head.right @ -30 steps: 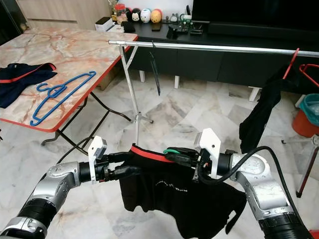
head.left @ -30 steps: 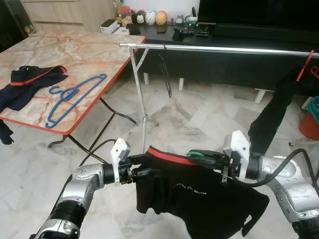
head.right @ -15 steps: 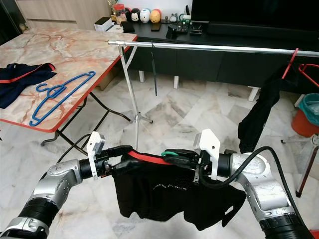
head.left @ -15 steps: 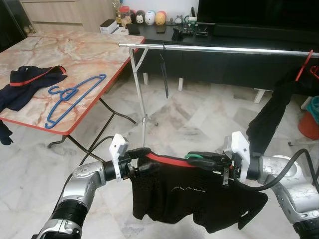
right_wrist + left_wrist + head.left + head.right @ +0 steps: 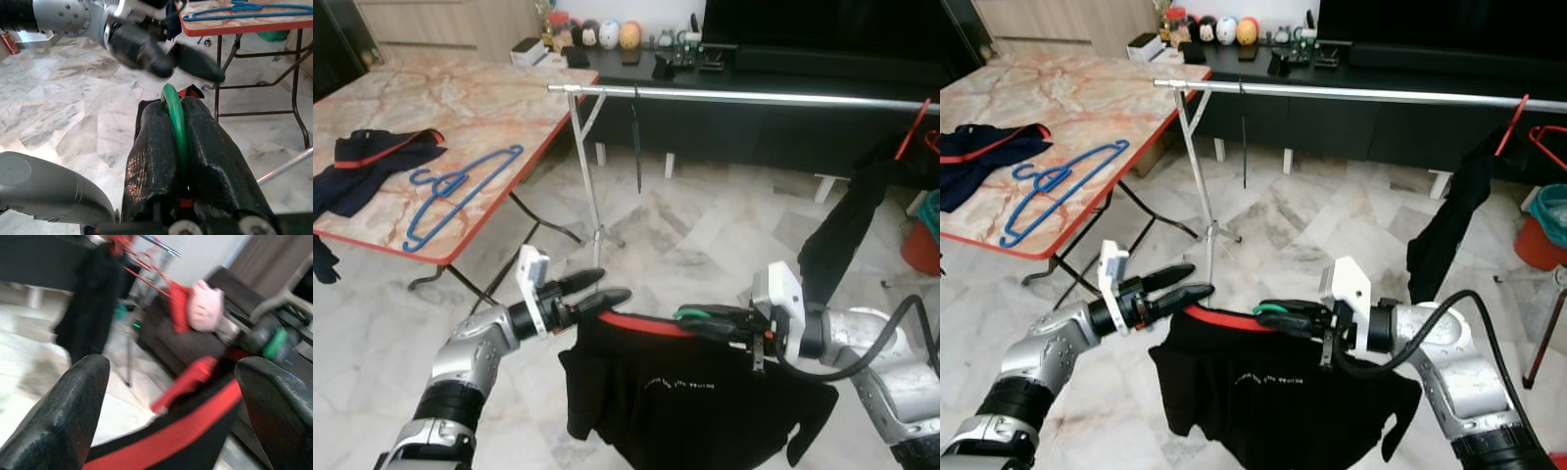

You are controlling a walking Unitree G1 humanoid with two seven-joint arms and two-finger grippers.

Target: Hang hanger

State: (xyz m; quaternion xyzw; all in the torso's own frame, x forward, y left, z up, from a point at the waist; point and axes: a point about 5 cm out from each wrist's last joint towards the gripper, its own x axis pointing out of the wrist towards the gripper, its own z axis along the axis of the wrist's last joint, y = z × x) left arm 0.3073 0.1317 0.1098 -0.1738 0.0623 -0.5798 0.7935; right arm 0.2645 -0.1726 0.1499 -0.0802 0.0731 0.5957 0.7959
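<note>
A green hanger (image 5: 698,315) carries a black shirt (image 5: 695,392) with a red collar (image 5: 631,321). My right gripper (image 5: 690,321) is shut on the hanger's green hook (image 5: 173,112), holding it low in front of me. My left gripper (image 5: 610,286) is open just above the shirt's left shoulder, its fingers (image 5: 63,411) spread with the red collar (image 5: 195,431) seen between them but not touching. The silver clothes rail (image 5: 754,95) runs across ahead, well above and beyond the shirt.
A thin black hanger (image 5: 637,137) hangs on the rail near its left post. A dark garment (image 5: 847,225) on a red hanger hangs at the right end. Left stands a marble table (image 5: 480,98) with a blue hanger (image 5: 460,186) and a dark garment (image 5: 372,162).
My left gripper was already open and has moved away from the shirt's collar, rising a little. The shirt has dropped and now hangs from the hanger in my right gripper.
</note>
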